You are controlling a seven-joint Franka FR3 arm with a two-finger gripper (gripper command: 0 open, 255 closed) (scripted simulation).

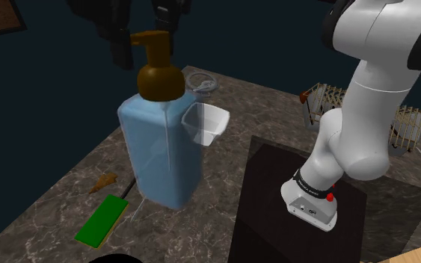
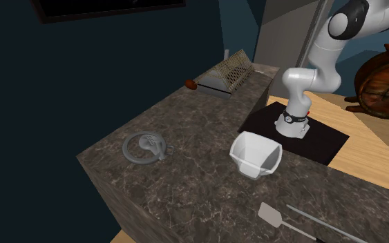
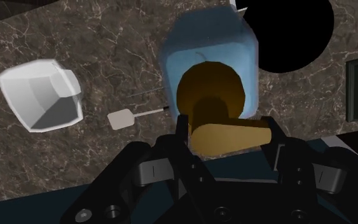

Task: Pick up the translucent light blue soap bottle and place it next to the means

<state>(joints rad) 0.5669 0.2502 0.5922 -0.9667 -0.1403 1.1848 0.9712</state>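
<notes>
I see the dark marble countertop (image 1: 51, 205). Over its middle, the translucent light blue soap bottle (image 1: 160, 149) is upright. My gripper (image 3: 229, 137) is clamped on the bottle's brown pump (image 3: 209, 95). A white bowl (image 1: 207, 123) sits just beside the bottle. A flat green block (image 1: 100, 220) lies near the countertop's edge at the shoulder view's left.

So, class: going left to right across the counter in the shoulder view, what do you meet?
Green slab → bottle → white bowl → black stand.
</notes>
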